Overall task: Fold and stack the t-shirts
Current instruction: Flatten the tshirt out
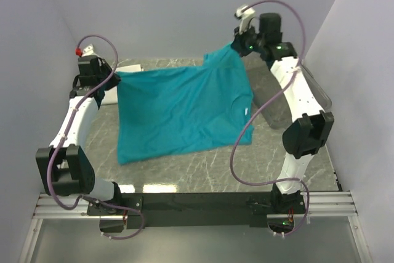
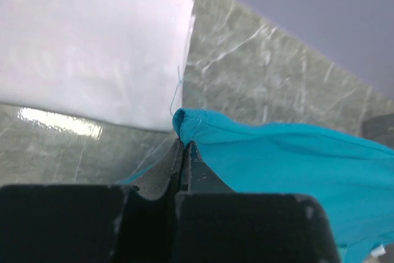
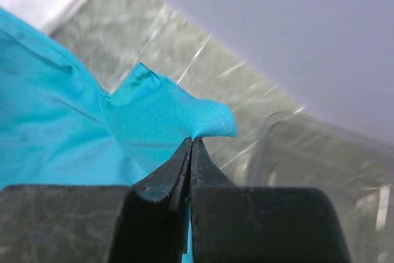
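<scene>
The teal-blue t-shirt (image 1: pixel 178 112) hangs stretched above the table, held up at its two far corners. My left gripper (image 1: pixel 112 73) is shut on its left corner (image 2: pixel 189 121), with the cloth pinched between the fingertips. At the back right my right gripper (image 1: pixel 239 46) is shut on a hemmed corner (image 3: pixel 209 121) of the same shirt. The shirt's near edge rests on the table, and a small white neck label (image 1: pixel 245 112) shows on its right side. A folded white t-shirt (image 2: pixel 92 47) lies flat on the table at the far left, under my left gripper.
A clear plastic tray (image 1: pixel 283 106) stands on the table at the right, under my right arm; its rim (image 3: pixel 308 146) shows in the right wrist view. Walls close in on the left, back and right. The marble tabletop (image 1: pixel 203 170) shows in front of the shirt.
</scene>
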